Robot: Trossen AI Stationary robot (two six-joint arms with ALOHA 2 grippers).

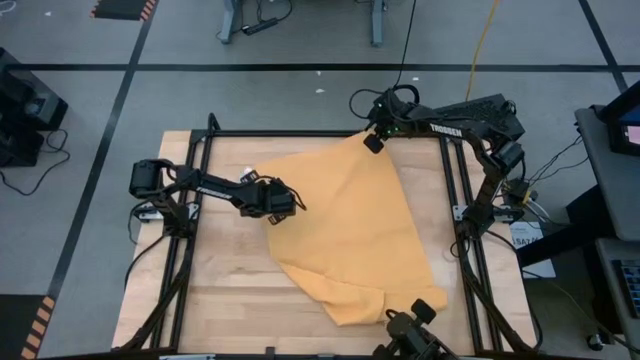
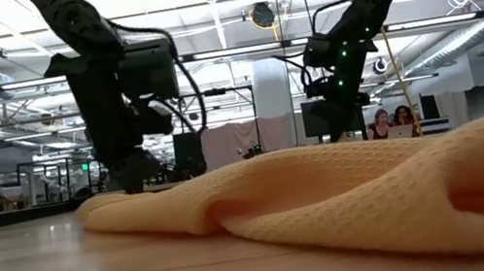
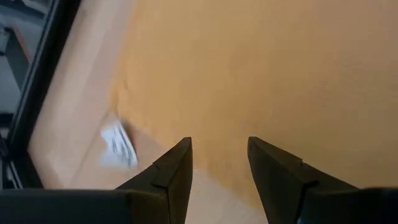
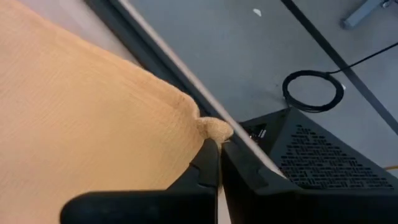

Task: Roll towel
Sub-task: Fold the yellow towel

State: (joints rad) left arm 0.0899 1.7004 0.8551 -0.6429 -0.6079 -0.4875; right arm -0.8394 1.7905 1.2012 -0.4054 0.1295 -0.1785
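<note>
The mustard-yellow towel [image 1: 350, 230] lies spread at a slant over the wooden table [image 1: 220, 290], with folds along its near edge [image 2: 330, 190]. A small white tag [image 3: 118, 146] sticks out from its left edge onto the wood. My left gripper [image 1: 277, 212] stands open just over that left edge [image 3: 219, 146], with cloth and wood showing between its fingers; I cannot tell whether it touches. My right gripper [image 1: 372, 143] is at the towel's far corner, shut on it [image 4: 219, 144]. My right gripper pinches the towel's far corner [image 4: 214, 129] between its two shut fingers. A small bunch of cloth pokes out past the fingertips. The fingers slant down at it from the table's far right. The cloth runs from the corner back toward the table; one layer or several, I cannot tell.
Black frame rails [image 1: 200, 200] run along the table's left, right and far sides; one rail [image 4: 155, 56] passes just behind the held corner. A dark device [image 1: 415, 335] stands at the near edge on the towel's near corner. Bare wood lies left and near left. People [image 2: 387, 121] sit in the room behind.
</note>
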